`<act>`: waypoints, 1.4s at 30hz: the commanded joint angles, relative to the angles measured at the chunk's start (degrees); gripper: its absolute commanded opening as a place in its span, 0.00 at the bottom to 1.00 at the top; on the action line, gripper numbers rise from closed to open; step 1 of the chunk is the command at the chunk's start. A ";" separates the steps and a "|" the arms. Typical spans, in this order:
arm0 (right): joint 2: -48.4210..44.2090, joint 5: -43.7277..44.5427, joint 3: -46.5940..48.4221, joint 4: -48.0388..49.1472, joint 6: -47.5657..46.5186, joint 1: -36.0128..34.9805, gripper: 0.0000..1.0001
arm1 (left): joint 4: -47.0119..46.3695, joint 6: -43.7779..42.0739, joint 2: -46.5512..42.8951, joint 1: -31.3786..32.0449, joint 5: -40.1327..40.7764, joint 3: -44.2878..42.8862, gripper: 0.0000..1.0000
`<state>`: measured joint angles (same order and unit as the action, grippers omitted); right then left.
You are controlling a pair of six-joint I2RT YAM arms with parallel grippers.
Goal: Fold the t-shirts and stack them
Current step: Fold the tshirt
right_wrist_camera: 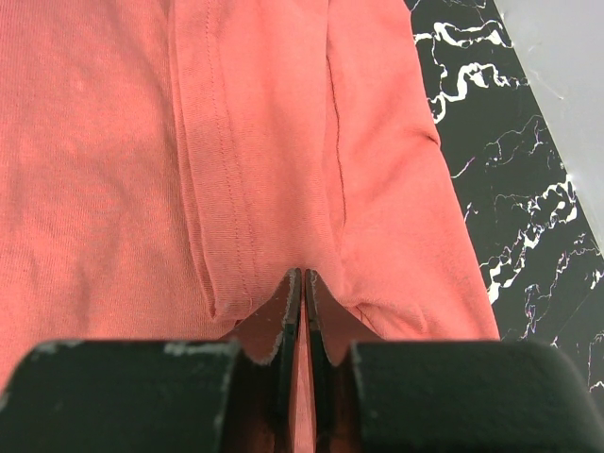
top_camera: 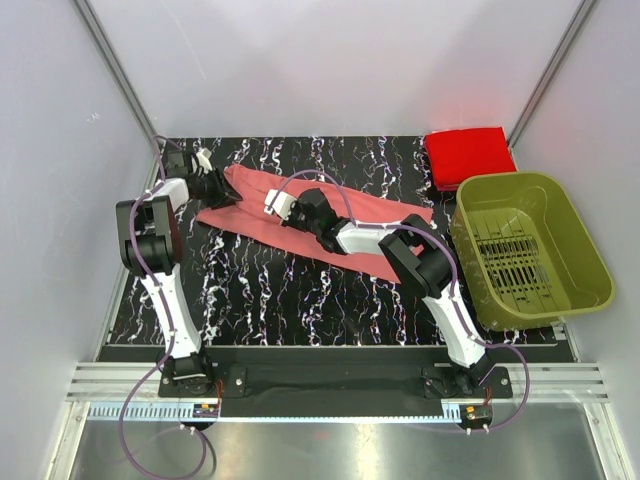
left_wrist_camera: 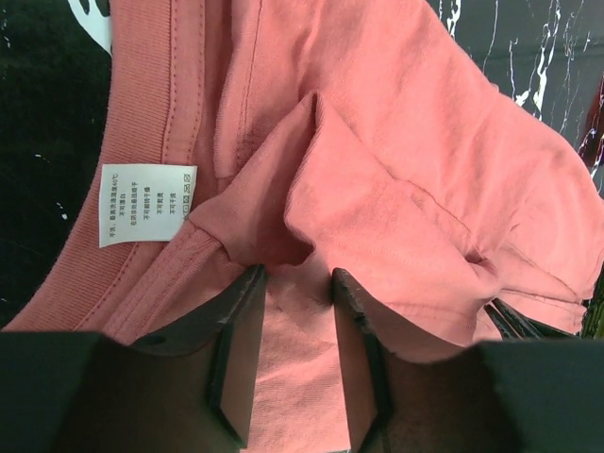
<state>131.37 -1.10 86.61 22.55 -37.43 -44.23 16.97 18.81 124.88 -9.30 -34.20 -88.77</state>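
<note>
The fold of the salmon-pink cotton short-sleeved t-shirt (top_camera: 250, 205) appears to be in hand. It lies spread as a long band across the far half of the black white-veined table (top_camera: 270, 290), running from the far left towards the right. The brighter red t-shirt (top_camera: 468, 155) sits as a neat square in the far right corner, so that one looks finished. The olive-green plastic basket (top_camera: 500, 183) stands just near of it at the right edge.

The right gripper (right_wrist_camera: 302, 278) is at the middle of the band, its fingers pressed together on a thin hem fold. The left gripper (left_wrist_camera: 297, 278) is at the far-left collar end. Its fingers (left_wrist_camera: 241, 340) are parted, with cloth showing in the gap and a raised ridge of fabric just ahead of the tips. They seem closed on the cloth between them.

The next move probably calls for the left fingers to keep hold of that collar end, so both arms can carry the cloth over together. Otherwise the band may skew.

A white sewn-in care tag (left_wrist_camera: 146, 203) beside the ribbed collar (left_wrist_camera: 142, 94) carries several lines of small print, too fine to read. No brand shows.
</note>
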 commanded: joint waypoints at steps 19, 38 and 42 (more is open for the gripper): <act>-1.56 -0.04 1.46 1.54 0.52 0.11 0.11 | 16.24 1.84 -4.64 1.57 15.98 -8.52 0.33; -1.29 -0.39 1.64 1.45 0.87 0.11 0.11 | 8.14 3.87 -5.09 4.99 6.59 -6.84 0.38; -1.73 -0.39 0.50 1.71 0.52 0.11 0.09 | 12.11 4.13 -0.79 5.26 13.69 -8.70 0.39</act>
<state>131.37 -1.13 86.61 22.57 -37.41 -44.23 26.96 22.48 120.90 -4.51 -24.27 -95.09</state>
